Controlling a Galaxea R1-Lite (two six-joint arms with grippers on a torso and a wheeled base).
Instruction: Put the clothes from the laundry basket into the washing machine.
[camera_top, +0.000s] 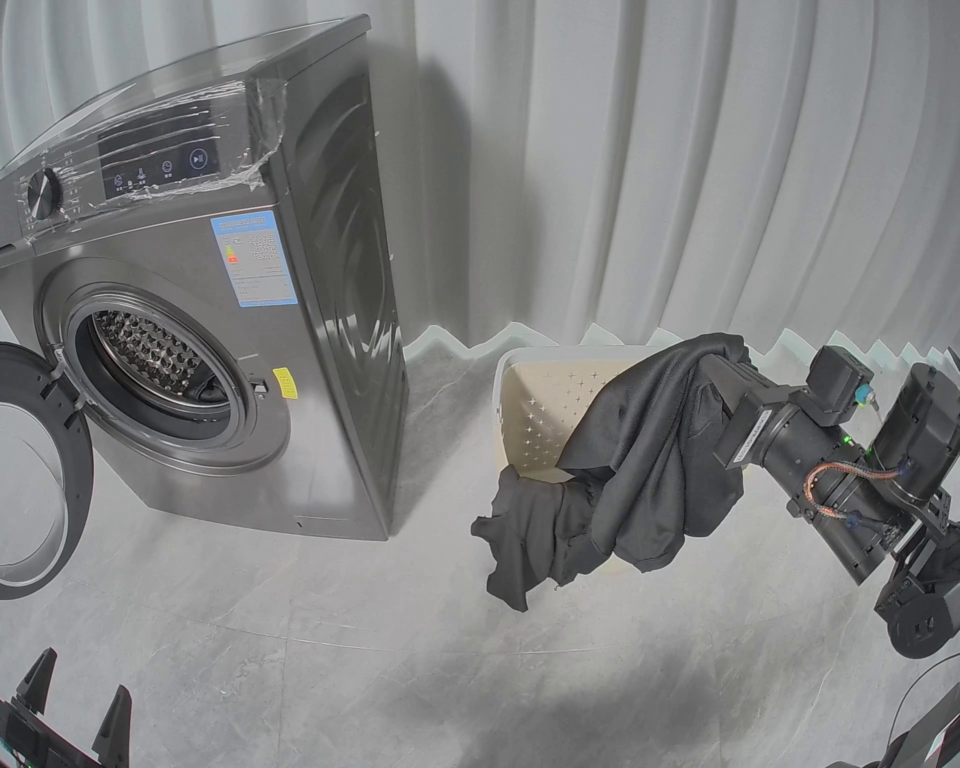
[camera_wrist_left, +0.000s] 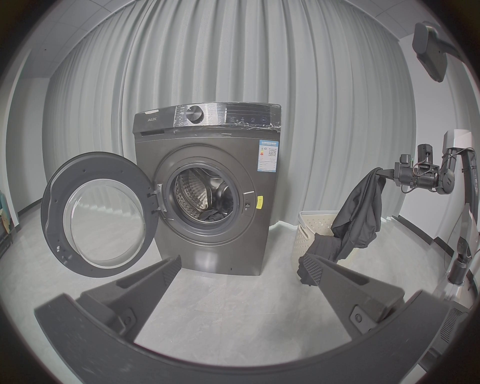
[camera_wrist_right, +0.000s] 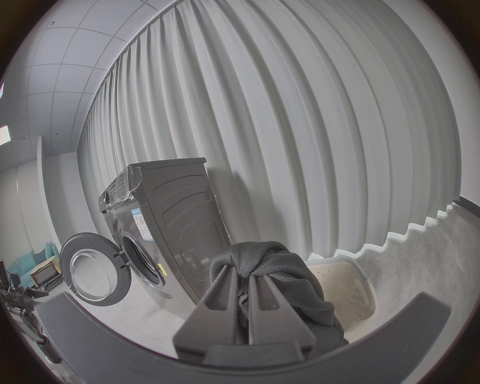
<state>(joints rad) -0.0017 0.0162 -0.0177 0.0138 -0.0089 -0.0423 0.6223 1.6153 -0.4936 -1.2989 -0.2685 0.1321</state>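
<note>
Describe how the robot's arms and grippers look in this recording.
The right arm is built of black cylindrical segments, with an orange braided cable, a white label and a small green light. The right gripper has dark grey wedge-shaped fingers. The left gripper has black pointed fingers with ribbed pads.

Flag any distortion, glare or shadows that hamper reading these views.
Head view: soft light, the washer shadows the curtain, and the wrap on its panel glints. Left wrist view: fisheye bows the curtain, corners go black, and the door glass shows pale reflections. Right wrist view: same fisheye; the right gripper, shut on the garment, crowds the foreground.
</note>
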